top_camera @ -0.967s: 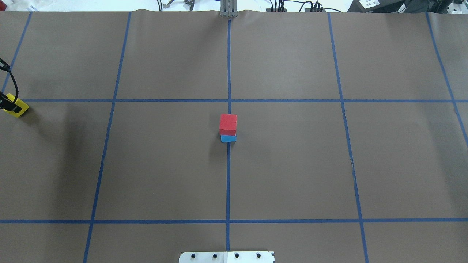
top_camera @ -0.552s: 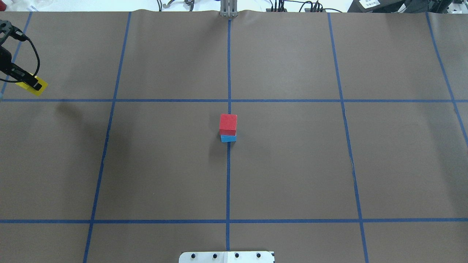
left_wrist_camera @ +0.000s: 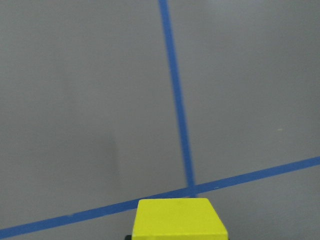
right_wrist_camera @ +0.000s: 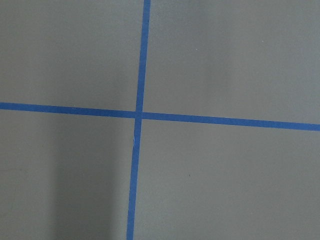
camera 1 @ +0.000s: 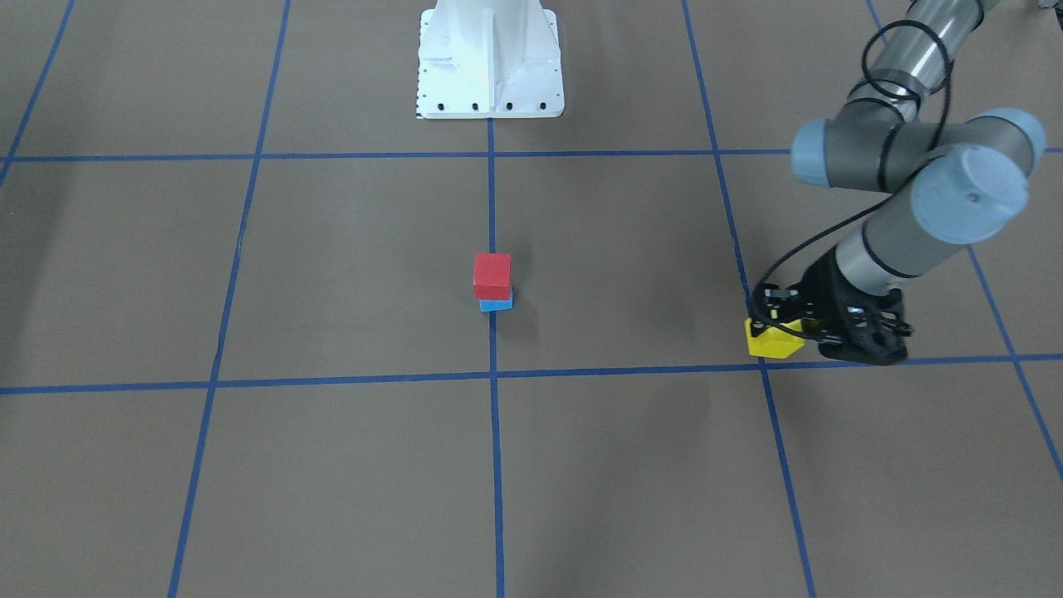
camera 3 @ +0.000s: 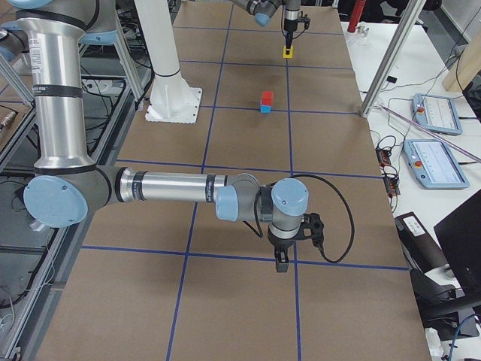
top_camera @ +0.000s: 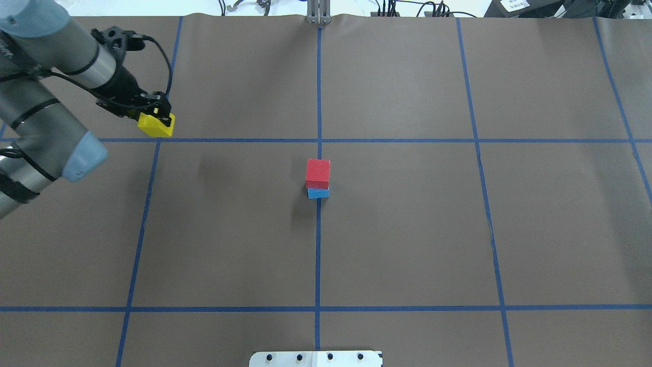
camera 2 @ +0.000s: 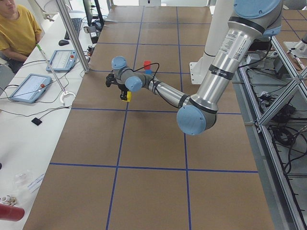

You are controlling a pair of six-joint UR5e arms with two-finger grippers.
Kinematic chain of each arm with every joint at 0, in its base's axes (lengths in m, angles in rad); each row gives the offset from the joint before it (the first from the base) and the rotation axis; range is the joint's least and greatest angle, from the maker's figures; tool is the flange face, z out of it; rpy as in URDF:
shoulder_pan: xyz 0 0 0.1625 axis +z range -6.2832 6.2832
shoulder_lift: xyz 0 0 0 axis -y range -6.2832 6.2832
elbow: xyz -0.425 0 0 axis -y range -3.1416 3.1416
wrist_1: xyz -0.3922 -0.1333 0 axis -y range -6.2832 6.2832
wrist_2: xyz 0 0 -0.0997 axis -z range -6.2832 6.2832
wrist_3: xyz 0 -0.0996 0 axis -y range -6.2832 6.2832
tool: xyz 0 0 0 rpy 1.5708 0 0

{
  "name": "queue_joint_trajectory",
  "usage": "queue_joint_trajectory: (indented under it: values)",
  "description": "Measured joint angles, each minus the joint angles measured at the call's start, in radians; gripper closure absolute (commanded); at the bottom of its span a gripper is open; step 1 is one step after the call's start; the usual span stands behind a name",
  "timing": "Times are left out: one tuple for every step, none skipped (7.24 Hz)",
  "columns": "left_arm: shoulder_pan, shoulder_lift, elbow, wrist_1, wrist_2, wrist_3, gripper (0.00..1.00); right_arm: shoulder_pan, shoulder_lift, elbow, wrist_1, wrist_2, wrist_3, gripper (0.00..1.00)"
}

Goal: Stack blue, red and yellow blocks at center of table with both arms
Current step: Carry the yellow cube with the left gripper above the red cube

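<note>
A red block (top_camera: 318, 172) sits on a blue block (top_camera: 318, 193) at the table's center, on a blue tape line; the stack also shows in the front-facing view (camera 1: 492, 275). My left gripper (top_camera: 160, 118) is shut on a yellow block (top_camera: 154, 126) and holds it above the table, left of and beyond the stack. In the front-facing view the yellow block (camera 1: 771, 342) is at the right. The left wrist view shows its top (left_wrist_camera: 180, 219). My right gripper (camera 3: 282, 263) shows only in the exterior right view, low over the table's right end; I cannot tell if it is open.
Blue tape lines (top_camera: 319, 92) divide the brown table cover into a grid. The white robot base (camera 1: 490, 58) stands at the near table edge. An operator in a yellow shirt (camera 2: 17, 28) sits beside a side table with tablets (camera 2: 29, 86).
My left arm has swung in from the far left edge toward the center, carrying the yellow block to the right. The red and blue stack has not moved.
</note>
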Motion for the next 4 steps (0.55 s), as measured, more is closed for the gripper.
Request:
queue_joint_trajectory:
  values:
    - [0.064,-0.083,-0.016,0.079,0.045,-0.078,1.0,0.0,0.0,0.001,0.0,0.0,-0.001,0.0]
    - [0.122,-0.163,-0.034,0.16,0.09,-0.12,1.0,0.0,0.001,0.002,0.0,0.0,-0.001,0.0]
    - [0.173,-0.229,-0.045,0.205,0.13,-0.16,1.0,0.0,0.001,0.003,0.0,0.0,-0.001,0.0]
    - [0.233,-0.294,-0.042,0.225,0.174,-0.216,1.0,0.0,0.001,0.003,0.0,0.0,-0.001,0.0]
